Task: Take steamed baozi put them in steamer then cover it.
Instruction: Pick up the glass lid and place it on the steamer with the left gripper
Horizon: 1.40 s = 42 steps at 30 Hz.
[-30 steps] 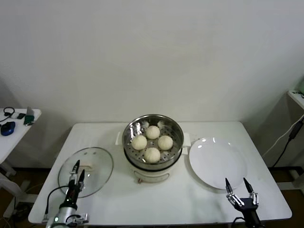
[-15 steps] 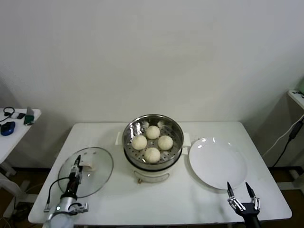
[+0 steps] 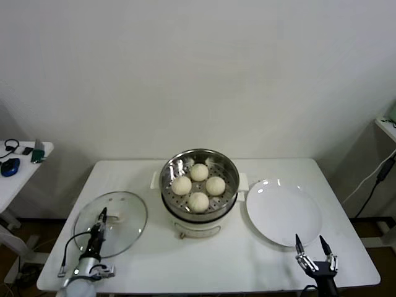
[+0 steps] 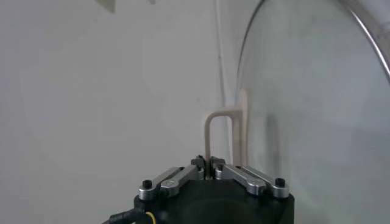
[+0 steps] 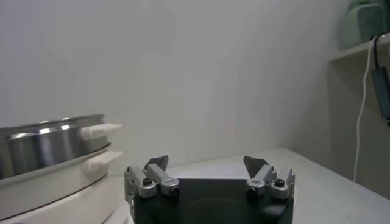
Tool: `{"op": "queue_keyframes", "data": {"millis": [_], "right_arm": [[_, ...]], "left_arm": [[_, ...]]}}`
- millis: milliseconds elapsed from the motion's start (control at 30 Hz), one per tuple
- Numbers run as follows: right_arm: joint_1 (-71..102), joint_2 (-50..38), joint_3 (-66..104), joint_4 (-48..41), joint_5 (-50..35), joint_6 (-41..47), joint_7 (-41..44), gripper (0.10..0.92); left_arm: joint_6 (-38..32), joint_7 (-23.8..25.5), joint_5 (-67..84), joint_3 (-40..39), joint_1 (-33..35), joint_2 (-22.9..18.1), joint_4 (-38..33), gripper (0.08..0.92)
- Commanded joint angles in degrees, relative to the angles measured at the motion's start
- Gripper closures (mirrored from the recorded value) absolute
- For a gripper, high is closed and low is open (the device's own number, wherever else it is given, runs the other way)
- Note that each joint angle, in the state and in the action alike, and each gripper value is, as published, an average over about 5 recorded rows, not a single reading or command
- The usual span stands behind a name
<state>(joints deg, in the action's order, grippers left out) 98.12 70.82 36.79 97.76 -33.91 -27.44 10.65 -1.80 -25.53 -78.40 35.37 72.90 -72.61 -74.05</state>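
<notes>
Four cream-white baozi [image 3: 198, 187] lie in the shiny steel steamer [image 3: 170, 170], which stands on its white cooker base at the table's middle. The glass cover [image 3: 127, 216] rests on the table to the left of it. My left gripper [image 3: 99, 221] is shut on the cover's cream bar handle [image 4: 222, 131]. In the left wrist view the jaws [image 4: 209, 170] pinch the handle's near leg, and the glass cover [image 4: 304, 109] stretches beyond it. My right gripper [image 3: 312, 249] is open and empty near the front right edge. In the right wrist view [image 5: 207, 163] it faces the back wall, with the steamer off to the left.
A flat white plate [image 3: 284, 213] lies to the right of the steamer, just behind my right gripper. A side table with a blue mouse [image 3: 10, 167] stands at the far left. A shelf with a cable [image 3: 377, 179] is at the far right.
My left gripper, open over the cover a second ago, has closed on the handle. The cover has shifted slightly to the left. My right gripper has barely moved.
</notes>
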Motion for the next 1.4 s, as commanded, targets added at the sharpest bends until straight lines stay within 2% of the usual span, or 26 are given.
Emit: {"op": "queue_keyframes", "data": {"millis": [33, 133, 333, 467, 600, 733, 900, 1000, 1200, 1400], "right_arm": [[-0.45, 0.29, 0.26, 0.37, 1.65, 0.93, -0.89, 0.203], [-0.47, 0.24, 0.50, 0.57, 3.20, 2.01, -1.91, 0.203], [0.20, -0.01, 0.90, 0.76, 8.37, 4.90, -4.35, 0.203], [0.60, -0.34, 0.81, 0.71, 8.99, 4.68, -4.69, 0.203], [0.60, -0.30, 0.71, 0.70, 8.60, 3.97, -4.69, 0.203], [0.53, -0.46, 0.71, 0.85, 7.46, 3.07, -4.12, 0.203], [0.02, -1.19, 0.66, -0.22, 5.17, 0.77, -3.31, 0.203], [-0.48, -1.44, 0.53, -1.35, 4.30, -0.33, -3.04, 0.203], [-1.51, -2.09, 0.37, -3.38, 3.26, -2.35, -2.93, 0.203], [-1.77, -2.70, 0.34, -4.83, 2.60, -3.48, -2.93, 0.203]], "left_arm": [[3.63, 5.59, 7.72, -0.61, 3.31, 3.62, -12.50, 0.852], [9.42, 11.27, 13.65, -0.72, 5.74, 7.31, -22.44, 0.856], [26.97, 25.06, 24.90, -0.83, 8.66, 17.34, -40.25, 0.856], [35.73, 28.29, 26.26, -3.77, 6.50, 21.01, -46.71, 0.856], [42.56, 30.71, 23.69, -12.38, 0.74, 20.75, -51.10, 0.856], [46.52, 34.91, 16.85, -23.81, -7.05, 17.79, -52.00, 0.856], [46.80, 39.97, 6.81, -33.88, -13.67, 10.53, -49.51, 0.856], [46.80, 41.62, 1.97, -37.92, -14.75, 6.30, -47.58, 0.856], [46.78, 43.02, -5.96, -43.58, -16.17, -4.80, -42.66, 0.856], [46.03, 42.40, -10.64, -47.12, -18.15, -12.59, -35.86, 0.856]]}}
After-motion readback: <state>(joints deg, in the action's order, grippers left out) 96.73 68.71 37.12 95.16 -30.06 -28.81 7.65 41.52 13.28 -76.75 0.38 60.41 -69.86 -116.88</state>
